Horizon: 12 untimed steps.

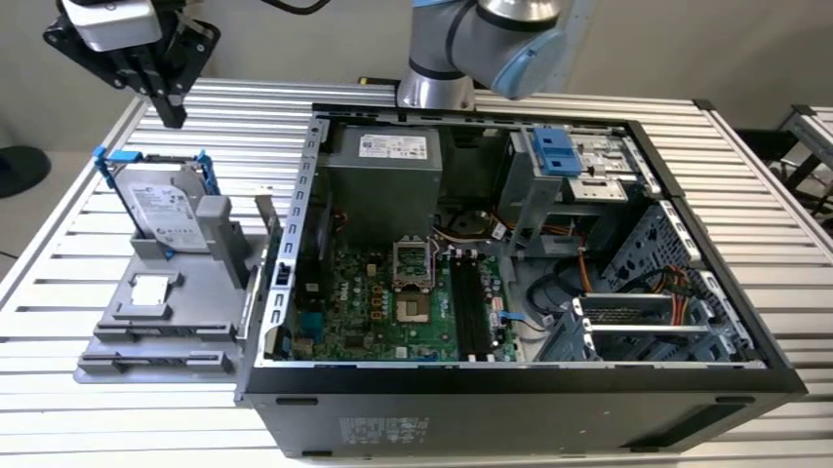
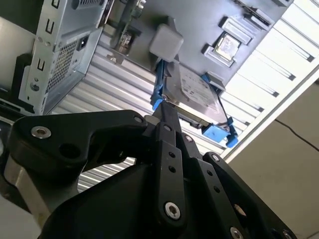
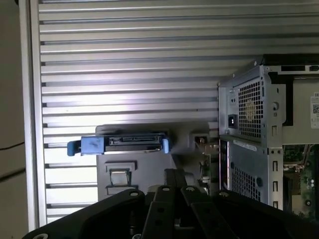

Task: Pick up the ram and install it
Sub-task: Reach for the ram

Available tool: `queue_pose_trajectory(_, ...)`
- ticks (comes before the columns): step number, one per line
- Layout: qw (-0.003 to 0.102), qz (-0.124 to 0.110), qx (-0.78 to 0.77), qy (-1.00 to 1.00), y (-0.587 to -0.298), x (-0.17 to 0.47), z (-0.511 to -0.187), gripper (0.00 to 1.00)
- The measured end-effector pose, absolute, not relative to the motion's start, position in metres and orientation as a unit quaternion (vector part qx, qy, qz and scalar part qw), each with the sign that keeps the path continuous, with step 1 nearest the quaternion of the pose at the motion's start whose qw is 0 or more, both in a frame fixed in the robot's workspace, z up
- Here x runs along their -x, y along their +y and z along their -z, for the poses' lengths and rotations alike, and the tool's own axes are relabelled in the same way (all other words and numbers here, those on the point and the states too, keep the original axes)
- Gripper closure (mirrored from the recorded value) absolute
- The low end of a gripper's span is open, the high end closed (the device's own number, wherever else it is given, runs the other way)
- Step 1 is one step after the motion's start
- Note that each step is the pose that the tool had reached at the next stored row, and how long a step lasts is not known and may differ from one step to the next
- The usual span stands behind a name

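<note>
The ram [image 1: 154,364], as best I can make out, is the thin dark strip lying in the long groove at the near end of the gray holder [image 1: 124,341]. It is too small for me to be sure. The holder sits on the slatted table [image 1: 781,214], on the exterior view's left of the open computer case [image 1: 521,390]. The end effector [image 1: 172,115] hangs high over the holder's far end, above the upright hard drive [image 1: 163,210] with its blue-edged frame, so it is well apart from the ram. Its black fingers look pressed together to a point, with nothing between them. The exterior view looks down into the case, showing the green motherboard [image 1: 377,312] and its long black slots [image 1: 475,307]. The second wrist view looks past the end effector [image 2: 162,112] at the hard drive [image 2: 194,94] and a small square chip [image 2: 227,46] on the holder. The vented back of the case [image 2: 55,55] stands off to one side there. The first wrist view has the end effector [image 3: 174,174] near the hard drive's connector edge [image 3: 132,143], with the case's rear grille [image 3: 249,109] beside it.
</note>
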<state>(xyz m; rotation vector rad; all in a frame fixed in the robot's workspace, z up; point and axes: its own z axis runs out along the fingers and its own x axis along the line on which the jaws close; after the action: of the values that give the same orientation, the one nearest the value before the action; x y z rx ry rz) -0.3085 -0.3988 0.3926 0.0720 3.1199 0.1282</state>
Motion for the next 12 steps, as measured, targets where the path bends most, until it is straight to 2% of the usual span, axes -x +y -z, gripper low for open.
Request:
queue_pose_trajectory(9, 0.009, -0.041, -0.020, 0.999, -0.399, 0.319, -0.393, 1.00)
queue_pose_trajectory(12, 0.009, -0.041, -0.020, 0.999, -0.409, 0.319, -0.392, 1.00)
